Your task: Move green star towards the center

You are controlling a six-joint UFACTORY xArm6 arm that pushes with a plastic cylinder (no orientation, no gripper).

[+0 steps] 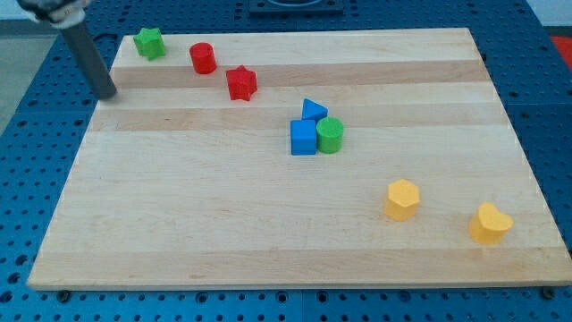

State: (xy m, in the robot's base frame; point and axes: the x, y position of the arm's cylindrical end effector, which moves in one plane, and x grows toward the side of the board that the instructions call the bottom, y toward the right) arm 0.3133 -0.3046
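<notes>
Single camera view of the wooden bench point(268, 233) with eight small blocks on it. The green star point(149, 42), the block I am to move, sits at the view's top-left corner of the bench, close to both edges. My tool is a plain dark rod with no jaws, so there is nothing to spread or press together; my tip point(108, 93) rests at the bench's left edge, below and slightly left of the green star, near it but clearly not touching.

To the star's right along the top stand a red cylinder point(203, 57) and, further right and lower, a red star point(241, 83). Near the middle of the bench a blue triangular block point(314, 109), a blue cube point(303, 138) and a green cylinder point(330, 134) form a tight cluster, apparently touching. A yellow hexagonal block point(401, 199) and a yellow heart-shaped block point(491, 224) lie at the view's lower right, well apart from the rest.

I judge the step in hand to be the approach: no push has begun. The centre lies down and to the right of the star, so my tip needs to get to the star's upper-left side, a narrow spot beside the bench corner. The push line should then pass below the red cylinder and red star and stop short of the blue and green cluster.
</notes>
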